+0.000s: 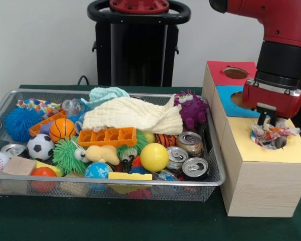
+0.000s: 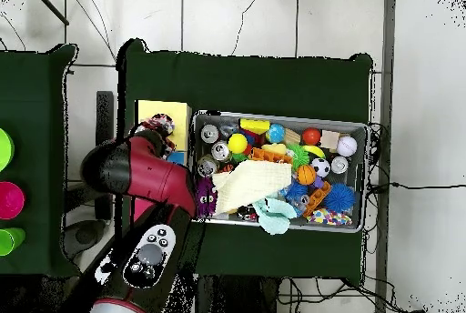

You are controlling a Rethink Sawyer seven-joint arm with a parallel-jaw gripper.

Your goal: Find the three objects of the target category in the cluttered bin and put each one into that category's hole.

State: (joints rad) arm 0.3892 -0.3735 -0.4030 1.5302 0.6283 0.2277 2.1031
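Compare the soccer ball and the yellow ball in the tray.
The soccer ball is white with black patches; the yellow ball is one plain colour. In the front view the soccer ball lies toward the wire tray's left end beside a green spiky toy, while the yellow ball sits right of centre next to the cans. Both are round, similar in size, and untouched.

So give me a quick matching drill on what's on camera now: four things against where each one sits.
Things:
1. crumpled wrapper
2. cream cloth
3. purple plush monster
4. blue spiky ball

Places:
A. bin's far corner nearest the boxes
B. yellow box's hole, under the gripper
C. bin's end farthest from the boxes
D. spread over the toys, mid-bin

Pairs: 1-B, 2-D, 3-A, 4-C
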